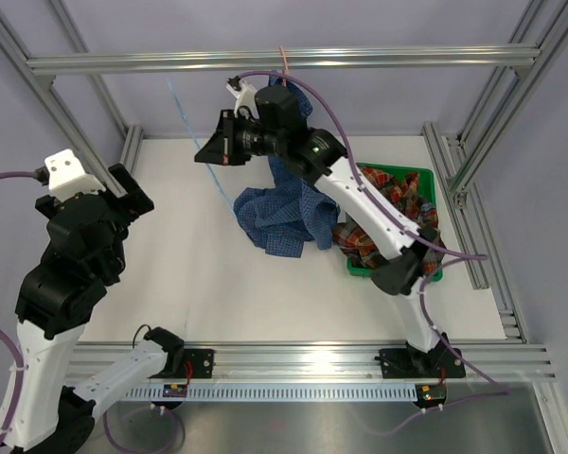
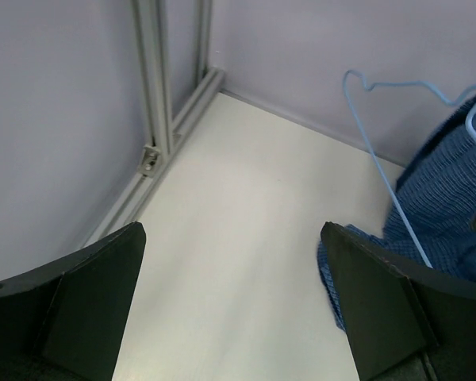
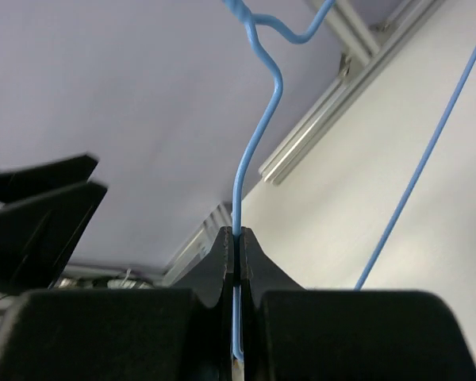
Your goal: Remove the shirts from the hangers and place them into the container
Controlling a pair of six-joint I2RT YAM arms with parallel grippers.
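Right pincer point(image 3: 236, 240) pinches the light blue hanger point(image 3: 254, 147).

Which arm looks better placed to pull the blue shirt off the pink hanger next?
Probably the left arm: the left gripper is open and empty, with the blue shirt just ahead, while the right gripper is busy, shut on the light blue hanger.

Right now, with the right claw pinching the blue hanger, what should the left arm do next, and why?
Probably move the open left claw across to the blue shirt and grip its fabric. The right claw is shut on the light blue hanger, the shirt seems to hang from the pink hanger onto the table, and the left claw is empty.
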